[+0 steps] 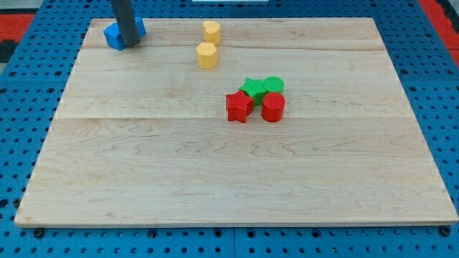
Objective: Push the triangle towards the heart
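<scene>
Up top, my tip [130,44] on blue blocks [119,34], grainy wooden board [215,172]

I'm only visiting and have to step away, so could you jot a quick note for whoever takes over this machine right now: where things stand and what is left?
My tip: at the board's top-left corner, right against the two blue blocks, which the rod partly hides, so their shapes are unclear; one may be the triangle.
Two yellow blocks sit at the view's top, right of the blue ones; the upper may be the heart, but I cannot be sure.
Two green and two red blocks are bunched near the middle.
Done: contact made, it seems.
Left: likely push one blue block rightward to the yellow pair.
</scene>
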Action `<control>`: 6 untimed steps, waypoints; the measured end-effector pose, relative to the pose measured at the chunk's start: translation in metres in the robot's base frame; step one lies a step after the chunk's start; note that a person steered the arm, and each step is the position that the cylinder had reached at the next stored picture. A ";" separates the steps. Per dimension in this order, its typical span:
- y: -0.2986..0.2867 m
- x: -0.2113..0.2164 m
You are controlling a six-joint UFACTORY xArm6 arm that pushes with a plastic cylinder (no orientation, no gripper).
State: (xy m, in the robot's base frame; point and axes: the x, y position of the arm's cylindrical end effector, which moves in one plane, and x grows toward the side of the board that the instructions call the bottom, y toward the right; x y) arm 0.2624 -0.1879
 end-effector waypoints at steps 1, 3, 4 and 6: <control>0.000 0.014; -0.067 0.011; -0.085 -0.043; 0.010 -0.036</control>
State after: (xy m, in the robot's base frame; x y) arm 0.2262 -0.1777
